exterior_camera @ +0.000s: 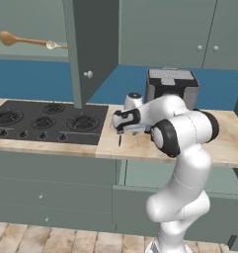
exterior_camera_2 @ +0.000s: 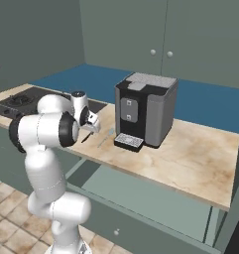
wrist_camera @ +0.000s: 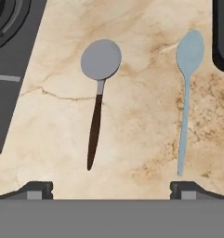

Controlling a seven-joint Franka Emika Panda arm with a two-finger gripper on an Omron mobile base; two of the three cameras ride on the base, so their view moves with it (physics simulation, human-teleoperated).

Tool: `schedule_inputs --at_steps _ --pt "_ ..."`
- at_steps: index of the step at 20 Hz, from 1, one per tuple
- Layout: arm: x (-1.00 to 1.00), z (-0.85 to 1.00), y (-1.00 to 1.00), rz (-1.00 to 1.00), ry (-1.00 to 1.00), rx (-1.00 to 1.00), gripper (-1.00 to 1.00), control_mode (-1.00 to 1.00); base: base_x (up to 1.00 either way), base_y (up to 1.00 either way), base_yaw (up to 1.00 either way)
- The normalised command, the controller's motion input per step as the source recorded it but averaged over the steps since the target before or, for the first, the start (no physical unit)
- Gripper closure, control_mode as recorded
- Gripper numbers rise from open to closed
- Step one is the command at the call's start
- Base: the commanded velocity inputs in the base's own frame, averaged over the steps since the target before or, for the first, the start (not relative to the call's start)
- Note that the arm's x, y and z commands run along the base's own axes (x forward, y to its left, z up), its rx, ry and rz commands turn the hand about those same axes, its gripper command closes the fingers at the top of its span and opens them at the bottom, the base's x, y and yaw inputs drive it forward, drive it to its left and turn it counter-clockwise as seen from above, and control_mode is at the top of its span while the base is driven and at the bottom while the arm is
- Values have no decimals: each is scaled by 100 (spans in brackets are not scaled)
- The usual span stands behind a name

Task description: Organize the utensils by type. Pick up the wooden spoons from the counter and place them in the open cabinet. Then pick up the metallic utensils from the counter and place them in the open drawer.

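Nearest to us in the hand view, our claw point(wrist_camera: 111, 189) stands spread wide with nothing between its dark fingertips point(wrist_camera: 39, 189), hanging just above the marbled desk point(wrist_camera: 141, 111). Just past the tips lie the two metallic utensils, side by side but apart, handles toward us. The one with the round grey head and dark handle point(wrist_camera: 97, 97) lies nearer the stove; the pale blue-grey spoon point(wrist_camera: 186, 93) lies on the other side, its bowl close to a dark object at the frame's edge.

The hand view gives both utensils whole. From the left base view we catch only a dark sliver of handle point(exterior_camera: 120, 140) below the claw point(exterior_camera: 121, 129); from the right base view the blue-grey spoon point(exterior_camera_2: 105, 137) shows as a thin line in front of the coffee machine point(exterior_camera_2: 145, 109), and the claw point(exterior_camera_2: 91, 126) hangs over the desk point(exterior_camera_2: 190, 158) beside it.

Lower down in the right base view, the open drawer point(exterior_camera_2: 141, 191) juts out under the desk edge, a thing the hand view does not give us.

Farther back, the left base view shows the gas hob point(exterior_camera: 41, 121) and, alone of the three, the open cabinet door point(exterior_camera: 93, 44) with its round knob, and, on the cabinet shelf point(exterior_camera: 26, 52), the large wooden spoon point(exterior_camera: 21, 40) with the small pale-bowled spoon point(exterior_camera: 54, 45) at its handle end.
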Motion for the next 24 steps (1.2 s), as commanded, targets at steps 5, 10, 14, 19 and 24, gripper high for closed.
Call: schedule_inputs --at_steps 5,10,14,19,24 --pt "36 -30 0 -4 1 -1 -100 -100 0 0 0" --pt "30 -26 4 -3 0 -2 -100 -100 0 0 0" --pt "31 -19 5 -1 0 -4 -100 -100 0 0 0" --pt "25 -17 0 0 4 -4 -100 -100 0 0 0" --pt "10 -28 2 0 3 -2 -100 -100 0 0 0"
